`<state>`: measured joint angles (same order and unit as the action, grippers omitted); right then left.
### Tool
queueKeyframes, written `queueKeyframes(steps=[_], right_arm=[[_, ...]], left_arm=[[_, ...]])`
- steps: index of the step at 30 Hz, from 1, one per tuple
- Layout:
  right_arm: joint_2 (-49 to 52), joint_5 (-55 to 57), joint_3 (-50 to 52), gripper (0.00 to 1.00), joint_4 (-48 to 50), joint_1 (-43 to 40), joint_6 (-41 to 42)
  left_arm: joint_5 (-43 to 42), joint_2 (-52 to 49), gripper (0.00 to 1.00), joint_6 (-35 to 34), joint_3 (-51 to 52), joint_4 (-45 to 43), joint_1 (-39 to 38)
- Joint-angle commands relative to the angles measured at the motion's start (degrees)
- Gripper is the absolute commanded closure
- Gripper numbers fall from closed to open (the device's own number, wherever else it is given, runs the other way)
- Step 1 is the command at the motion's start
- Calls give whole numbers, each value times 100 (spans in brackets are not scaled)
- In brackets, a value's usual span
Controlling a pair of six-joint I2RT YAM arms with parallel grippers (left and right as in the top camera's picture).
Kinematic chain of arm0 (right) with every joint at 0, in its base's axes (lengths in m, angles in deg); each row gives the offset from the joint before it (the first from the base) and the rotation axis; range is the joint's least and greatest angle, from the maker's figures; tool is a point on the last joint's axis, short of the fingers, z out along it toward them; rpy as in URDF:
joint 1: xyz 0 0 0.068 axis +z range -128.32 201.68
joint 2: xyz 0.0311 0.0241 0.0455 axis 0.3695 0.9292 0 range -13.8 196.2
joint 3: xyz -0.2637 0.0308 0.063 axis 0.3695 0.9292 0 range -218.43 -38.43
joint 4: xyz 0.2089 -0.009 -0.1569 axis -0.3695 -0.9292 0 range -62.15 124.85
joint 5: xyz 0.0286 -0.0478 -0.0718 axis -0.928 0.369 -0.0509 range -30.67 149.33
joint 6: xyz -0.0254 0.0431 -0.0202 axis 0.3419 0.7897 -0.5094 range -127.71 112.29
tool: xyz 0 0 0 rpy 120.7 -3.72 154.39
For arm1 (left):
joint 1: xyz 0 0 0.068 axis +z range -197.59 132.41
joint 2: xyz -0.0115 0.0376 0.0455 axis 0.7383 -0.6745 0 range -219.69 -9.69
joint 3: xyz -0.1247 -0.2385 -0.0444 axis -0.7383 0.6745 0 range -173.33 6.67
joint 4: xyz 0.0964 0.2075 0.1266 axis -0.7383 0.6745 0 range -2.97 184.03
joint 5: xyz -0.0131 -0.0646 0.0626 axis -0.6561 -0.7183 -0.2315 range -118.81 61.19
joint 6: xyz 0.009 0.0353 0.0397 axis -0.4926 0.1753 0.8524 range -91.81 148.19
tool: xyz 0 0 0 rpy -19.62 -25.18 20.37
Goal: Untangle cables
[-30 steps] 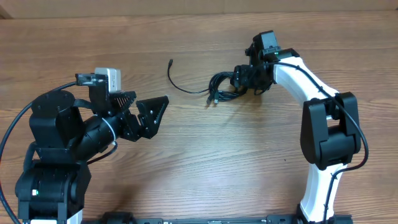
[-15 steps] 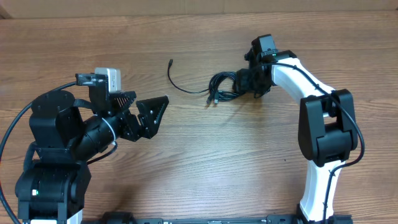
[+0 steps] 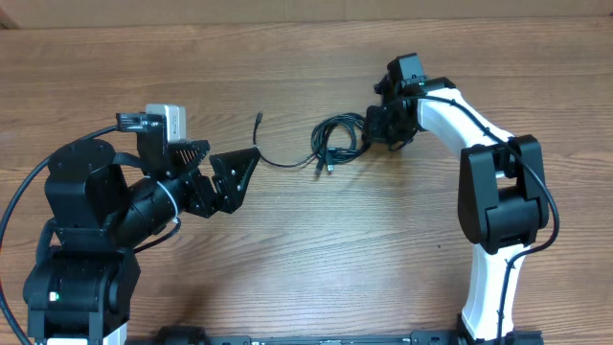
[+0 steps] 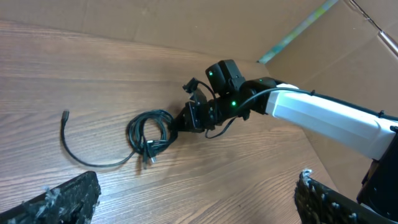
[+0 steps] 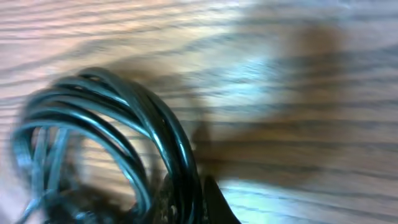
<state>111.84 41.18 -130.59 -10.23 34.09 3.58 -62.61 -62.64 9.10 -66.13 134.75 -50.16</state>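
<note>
- The cables [image 4: 151, 144] lie on the desk [image 3: 326, 249] as one small coil of several loops, between the two arms and on the far side from their bases.
- A single loose strand leaves the coil toward the left arm, curves, and ends in a small plug. Short plug ends stick out at the coil's near edge.
- The right tool [image 3: 383, 126] is clenched on the cables at the coil's right edge. Its blurred wrist view shows loops running down to a finger.
- The left tool [image 3: 222, 165] is released, with its fingers spread wide, and is held high above the desk.
</note>
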Motion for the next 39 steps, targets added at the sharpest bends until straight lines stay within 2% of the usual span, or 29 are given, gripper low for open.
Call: queueKeyframes(steps=[1,10,19,25,29,39], right_arm=[[-254,-507,-522,96,-63,17,-136],[-946,-540,-1401,96,-1075,50,-160],[-1860,-1008,-1464,96,-1471,50,-286],[-2260,-1714,-1464,96,-1766,79,-284],[-2463,-2085,-1464,96,-2017,240,-286],[-3200,-2100,-1475,96,-2367,1088,-417]], left_arm=[[-28,-31,0,131,-76,-22,31],[-28,-389,0,398,-76,153,31],[-31,-911,0,623,-76,345,28],[-81,-1150,0,1099,-76,387,28],[-295,-1185,0,1749,-76,389,-26],[-369,-1185,0,2704,-76,435,-623]])
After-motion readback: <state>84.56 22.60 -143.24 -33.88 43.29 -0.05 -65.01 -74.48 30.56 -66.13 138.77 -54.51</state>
